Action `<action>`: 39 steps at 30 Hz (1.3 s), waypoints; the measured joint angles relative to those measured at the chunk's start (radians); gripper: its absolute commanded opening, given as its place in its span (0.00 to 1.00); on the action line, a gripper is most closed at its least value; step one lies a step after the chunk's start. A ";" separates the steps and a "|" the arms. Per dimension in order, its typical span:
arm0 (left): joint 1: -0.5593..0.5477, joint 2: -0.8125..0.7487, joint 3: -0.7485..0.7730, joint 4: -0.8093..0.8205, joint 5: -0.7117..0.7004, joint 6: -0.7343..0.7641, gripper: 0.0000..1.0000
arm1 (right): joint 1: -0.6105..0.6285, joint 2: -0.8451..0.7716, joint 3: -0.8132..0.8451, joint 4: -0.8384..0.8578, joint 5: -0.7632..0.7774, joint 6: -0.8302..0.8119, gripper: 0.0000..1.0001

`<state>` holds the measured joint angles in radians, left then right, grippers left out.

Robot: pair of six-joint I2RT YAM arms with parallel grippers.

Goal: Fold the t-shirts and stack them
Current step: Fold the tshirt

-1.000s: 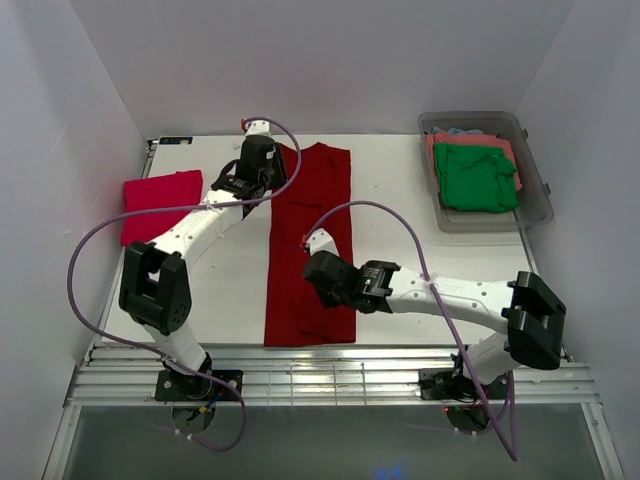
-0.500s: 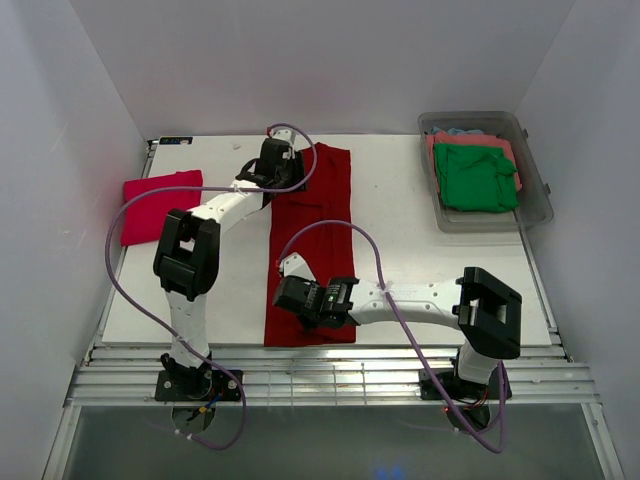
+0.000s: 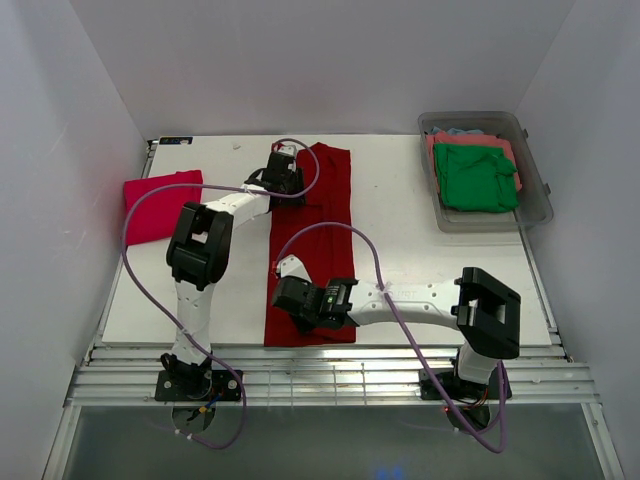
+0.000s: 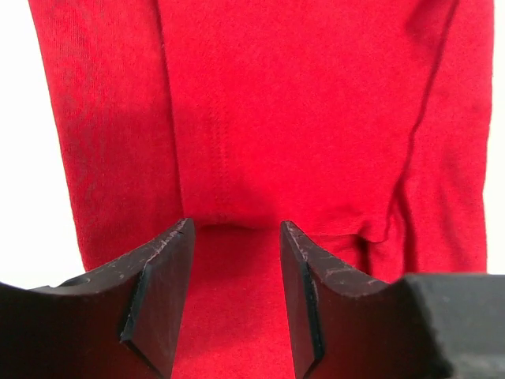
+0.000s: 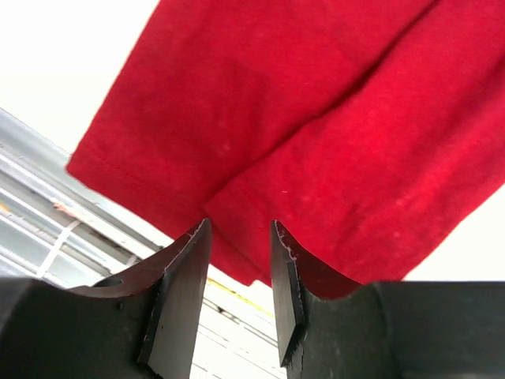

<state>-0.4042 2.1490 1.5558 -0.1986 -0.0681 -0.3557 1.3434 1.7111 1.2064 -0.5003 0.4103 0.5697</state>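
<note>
Dark red t-shirt (image 3: 320, 205): we note left gripper (image 4: 237, 229) over its far end, right gripper (image 5: 241, 227) over its near hem; both jaws parted, empty.

We count five soft cloth t-shirts. Two lie on the white worktop (image 3: 400, 200), left of the single clear grey plastic tub (image 3: 535, 185): one long dark red shirt (image 3: 335, 190) and one folded pinkish-red shirt (image 3: 160, 215). Three sit inside the tub: one green shirt (image 3: 475, 180) atop one coral shirt (image 3: 470, 140) and one blue shirt. We count two white-and-black robot arms, the left arm (image 3: 225, 208) and the right arm (image 3: 420, 295), and two black two-finger tools, the left tool (image 4: 235, 229) and the right tool (image 5: 241, 229).
</note>
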 measured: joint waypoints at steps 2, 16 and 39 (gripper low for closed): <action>0.000 0.008 0.000 -0.007 -0.006 0.000 0.57 | 0.004 0.005 0.000 0.010 -0.013 0.000 0.42; 0.000 0.023 -0.001 -0.026 -0.026 -0.004 0.56 | 0.021 0.082 -0.001 0.034 -0.077 0.004 0.41; 0.000 0.023 -0.003 -0.025 -0.031 -0.003 0.56 | 0.021 0.122 -0.014 0.058 -0.069 0.003 0.11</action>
<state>-0.4042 2.1715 1.5524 -0.2237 -0.0986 -0.3592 1.3647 1.8336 1.1927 -0.4427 0.3412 0.5732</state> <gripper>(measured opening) 0.558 0.113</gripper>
